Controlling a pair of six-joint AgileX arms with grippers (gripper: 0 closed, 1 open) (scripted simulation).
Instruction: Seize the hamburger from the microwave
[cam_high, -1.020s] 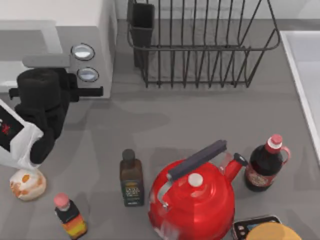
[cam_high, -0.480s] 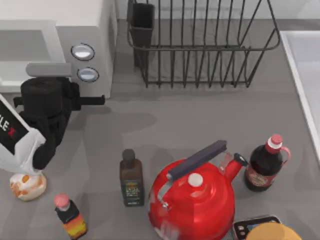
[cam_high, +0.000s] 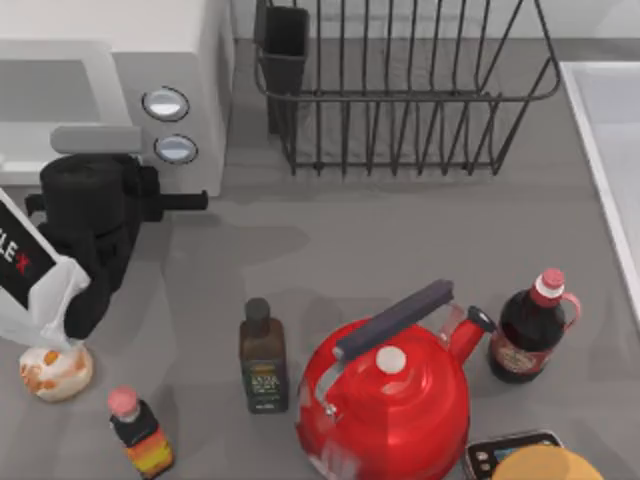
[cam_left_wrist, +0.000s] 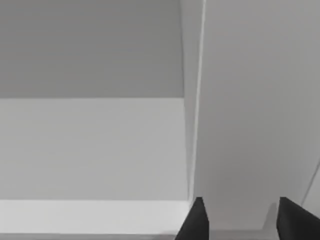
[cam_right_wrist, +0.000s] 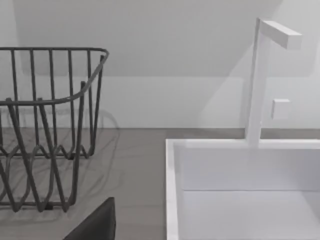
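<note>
Reaching toward the large white boxy microwave (cam_high: 110, 60) at the table's far left, my left arm's black two-finger gripper (cam_left_wrist: 245, 220) hangs just before the appliance's open front, its two dark fingertips (cam_left_wrist: 196, 220) held a moderate gap apart with nothing between them. From the wrist camera the pale grey cavity and the white inner wall lie straight ahead of those tips. Seen from above, the dark wrist body sits just beside the side panel with its two round silvery-blue knobs (cam_high: 166, 103). The small round cream hamburger bun (cam_high: 55, 369) with orange-brown patches lies on the grey table (cam_high: 400, 230) at the near left, outside the microwave, partly under the arm's white link. Near it stand a small red-capped sauce bottle (cam_high: 138, 432) and a dark olive bottle (cam_high: 263, 355); a red kettle (cam_high: 385, 400) and a dark cola bottle (cam_high: 530, 330) sit further right. Behind them stands a black wire rack (cam_high: 400, 90). My right gripper (cam_right_wrist: 97, 225) sits parked near a white sink (cam_right_wrist: 240, 170); its opening cannot be told
</note>
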